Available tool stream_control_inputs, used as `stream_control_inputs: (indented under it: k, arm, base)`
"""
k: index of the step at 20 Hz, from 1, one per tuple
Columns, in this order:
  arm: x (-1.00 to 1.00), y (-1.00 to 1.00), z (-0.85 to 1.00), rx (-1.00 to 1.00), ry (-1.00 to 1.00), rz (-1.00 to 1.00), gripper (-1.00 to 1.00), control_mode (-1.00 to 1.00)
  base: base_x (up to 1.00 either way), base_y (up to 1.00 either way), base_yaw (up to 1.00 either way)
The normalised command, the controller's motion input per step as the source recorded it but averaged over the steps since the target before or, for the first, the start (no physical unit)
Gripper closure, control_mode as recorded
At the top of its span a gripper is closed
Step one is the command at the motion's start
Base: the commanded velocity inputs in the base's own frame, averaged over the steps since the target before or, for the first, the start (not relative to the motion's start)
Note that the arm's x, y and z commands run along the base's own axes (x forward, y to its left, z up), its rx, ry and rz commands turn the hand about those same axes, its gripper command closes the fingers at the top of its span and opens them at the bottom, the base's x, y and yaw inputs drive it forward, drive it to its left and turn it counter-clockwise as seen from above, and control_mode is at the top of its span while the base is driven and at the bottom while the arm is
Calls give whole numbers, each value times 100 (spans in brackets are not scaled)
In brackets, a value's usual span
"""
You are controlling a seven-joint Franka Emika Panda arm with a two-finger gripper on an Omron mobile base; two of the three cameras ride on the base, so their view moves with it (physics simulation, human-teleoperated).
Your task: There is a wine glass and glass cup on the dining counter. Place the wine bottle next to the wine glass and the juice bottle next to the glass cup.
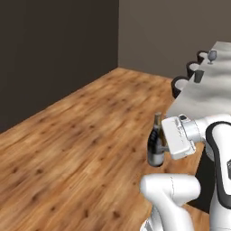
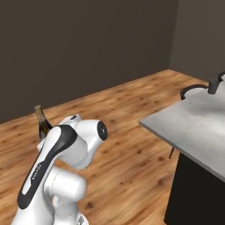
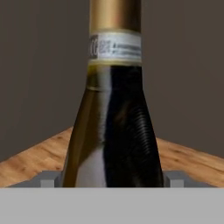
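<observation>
Here the gripper (image 1: 163,146) is clasping the wine bottle (image 1: 156,144) upright in the air above the wooden floor (image 1: 81,144), beside the dining counter (image 1: 203,97). Farther along that counter, the glass cup (image 1: 198,76) is standing, the wine glass (image 1: 211,56) beyond it.

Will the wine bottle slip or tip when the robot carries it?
Probably stiff and heavyish: the wine bottle looks like dark glass. Its glossy sides may be slippery in the gripper. Tall and slim, it would likely tip easily once set on the dining counter.
</observation>
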Motion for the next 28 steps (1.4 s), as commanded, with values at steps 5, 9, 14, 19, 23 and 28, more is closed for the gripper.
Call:
stream_control_inputs:
  k: [5,9,14,19,23,28]
  arm:
    - [0,0,0,0,0,0,100,100]
    - [0,0,0,0,0,0,100,100]
    - [0,0,0,0,0,0,100,100]
    - [0,0,0,0,0,0,100,100]
    - [0,0,0,0,0,0,100,100]
    - [0,0,0,0,0,0,100,100]
  base:
    - [77,27,-19]
    - [76,30,-23]
    - [73,24,-25]
    - [72,23,-24]
    - [72,22,-27]
    - [71,24,-28]
